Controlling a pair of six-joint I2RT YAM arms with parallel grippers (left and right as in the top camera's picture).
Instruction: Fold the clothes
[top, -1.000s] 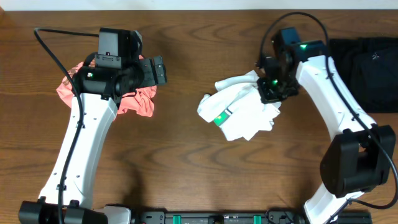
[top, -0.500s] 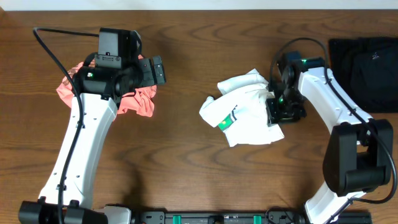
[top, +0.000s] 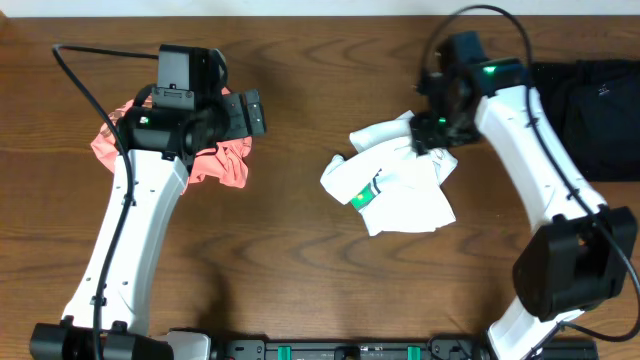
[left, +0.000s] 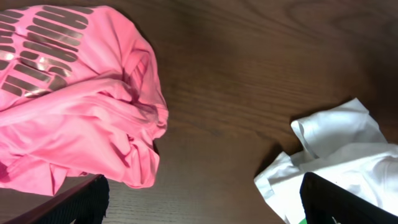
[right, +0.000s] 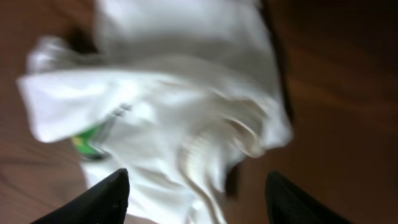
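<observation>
Just under the right gripper (top: 432, 135), jaws apart and empty, lies the crumpled white T-shirt (top: 395, 190), well apart from the left gripper (top: 252, 112).

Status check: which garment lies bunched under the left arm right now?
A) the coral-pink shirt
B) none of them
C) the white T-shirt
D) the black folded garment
A: the coral-pink shirt lies bunched beneath the left arm, while the white T-shirt sits mid-table and the black garment is at the right edge.

The lettered shirt (top: 228, 165) lies left, the T-shirt (top: 400, 195) centre-right, the folded garment (top: 600, 110) beyond (far right).
</observation>
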